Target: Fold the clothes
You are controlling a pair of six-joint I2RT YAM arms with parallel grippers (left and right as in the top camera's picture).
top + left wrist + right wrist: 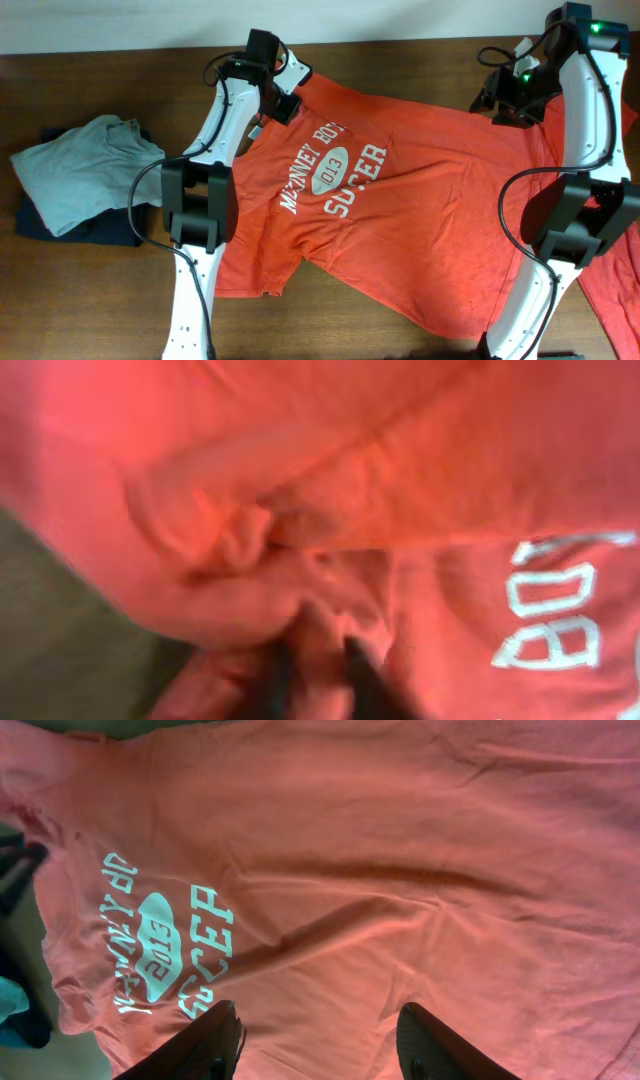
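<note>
An orange-red T-shirt [400, 230] with white "McKinney Boys 2013 Soccer" lettering lies spread across the table. My left gripper [285, 103] is at the shirt's far left corner by the collar and sleeve. In the left wrist view its fingers [315, 670] are shut on a bunched fold of the shirt [330, 510]. My right gripper [508, 100] hovers above the shirt's far right hem corner. In the right wrist view its fingers [318, 1020] are part open and empty above the shirt [400, 870]. Part of a second orange-red shirt [615, 285] shows at the right edge.
A grey-green garment [85, 170] lies on a dark folded garment [90, 228] at the left of the wooden table [100, 310]. Both arm bases stand at the table's near edge. A white wall strip runs along the far edge.
</note>
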